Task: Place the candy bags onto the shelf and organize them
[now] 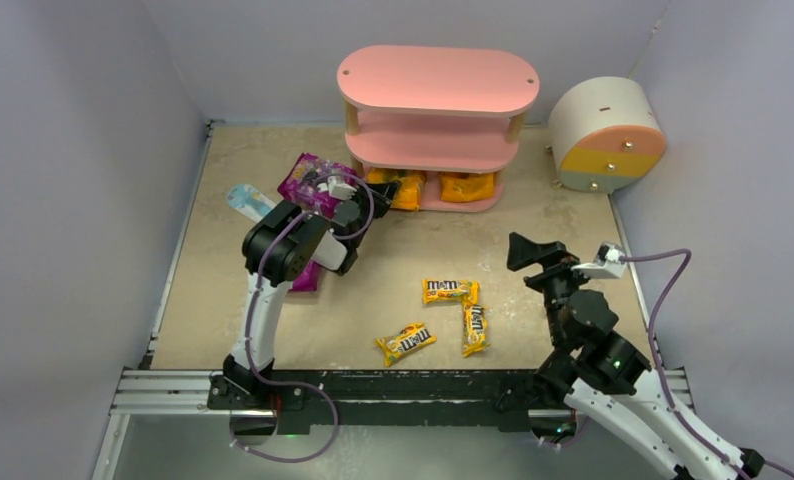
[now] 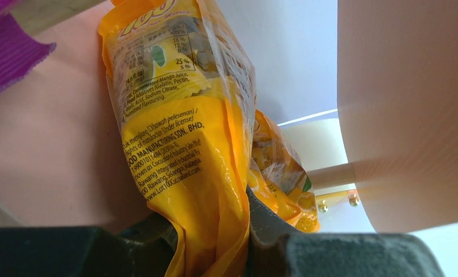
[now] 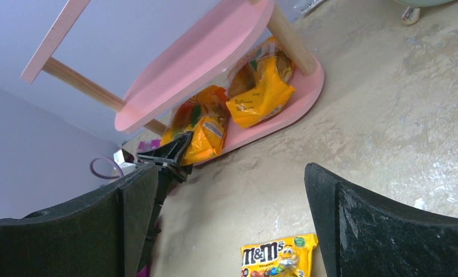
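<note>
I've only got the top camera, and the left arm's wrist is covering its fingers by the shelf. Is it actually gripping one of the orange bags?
Observer: Yes. The left wrist view shows the left gripper closed on the near end of an orange bag.
Operator: Is that bag on the shelf?
Observer: The right wrist view shows it resting on the bottom board of the shelf, beside the second orange bag.
Operator: And the right gripper?
Observer: The right gripper is wide open and empty, with a yellow packet on the table below it.
</note>
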`<action>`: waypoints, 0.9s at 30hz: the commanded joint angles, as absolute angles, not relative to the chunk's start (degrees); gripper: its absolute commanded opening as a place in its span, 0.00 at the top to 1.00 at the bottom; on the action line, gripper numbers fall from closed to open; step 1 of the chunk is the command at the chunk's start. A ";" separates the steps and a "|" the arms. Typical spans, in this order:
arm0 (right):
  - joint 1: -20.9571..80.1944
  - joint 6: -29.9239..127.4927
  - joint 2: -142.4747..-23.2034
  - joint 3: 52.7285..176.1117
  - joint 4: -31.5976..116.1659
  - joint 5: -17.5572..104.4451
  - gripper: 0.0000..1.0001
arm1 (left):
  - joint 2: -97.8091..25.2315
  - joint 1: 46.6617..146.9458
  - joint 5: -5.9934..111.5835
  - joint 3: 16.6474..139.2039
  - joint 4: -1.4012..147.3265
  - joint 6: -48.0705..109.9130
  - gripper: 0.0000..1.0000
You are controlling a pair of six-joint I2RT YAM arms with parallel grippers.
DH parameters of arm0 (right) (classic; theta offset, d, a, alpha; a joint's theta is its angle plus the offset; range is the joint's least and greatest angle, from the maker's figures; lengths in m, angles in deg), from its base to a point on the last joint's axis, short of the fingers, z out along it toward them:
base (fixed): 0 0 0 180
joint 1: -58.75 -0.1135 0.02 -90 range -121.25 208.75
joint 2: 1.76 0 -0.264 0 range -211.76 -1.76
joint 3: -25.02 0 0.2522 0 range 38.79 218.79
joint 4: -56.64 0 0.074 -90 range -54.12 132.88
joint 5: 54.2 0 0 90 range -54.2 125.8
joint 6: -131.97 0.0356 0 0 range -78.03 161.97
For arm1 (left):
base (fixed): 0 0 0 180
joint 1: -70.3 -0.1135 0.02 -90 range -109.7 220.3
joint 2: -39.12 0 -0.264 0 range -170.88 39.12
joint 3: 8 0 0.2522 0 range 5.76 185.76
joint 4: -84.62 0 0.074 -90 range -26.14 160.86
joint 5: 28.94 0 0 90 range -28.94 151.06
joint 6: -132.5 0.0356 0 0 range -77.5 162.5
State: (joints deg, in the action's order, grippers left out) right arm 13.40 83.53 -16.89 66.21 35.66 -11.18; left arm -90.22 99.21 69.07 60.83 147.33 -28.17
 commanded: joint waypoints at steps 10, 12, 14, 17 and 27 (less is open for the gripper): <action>13.32 87.45 -13.16 68.58 29.83 -14.84 0.02 | -89.33 99.11 71.41 66.80 150.03 -26.46 0.61; 13.26 87.70 -12.58 68.37 29.41 -15.14 0.02 | -87.79 99.13 71.58 65.01 149.52 -25.86 0.47; 13.29 88.30 -12.22 68.46 29.07 -15.40 0.02 | -86.34 99.13 71.64 63.61 149.02 -25.35 0.35; 13.35 88.80 -12.00 68.66 29.12 -14.93 0.02 | -84.55 99.13 71.46 61.63 147.89 -25.49 0.30; 13.26 91.28 -12.57 68.82 29.05 -13.60 0.02 | -76.07 99.13 71.74 52.49 143.24 -27.69 0.22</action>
State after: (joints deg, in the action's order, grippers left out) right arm 13.40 89.37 -12.52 66.53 28.75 -12.71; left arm -82.40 99.21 70.92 54.71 144.16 -27.41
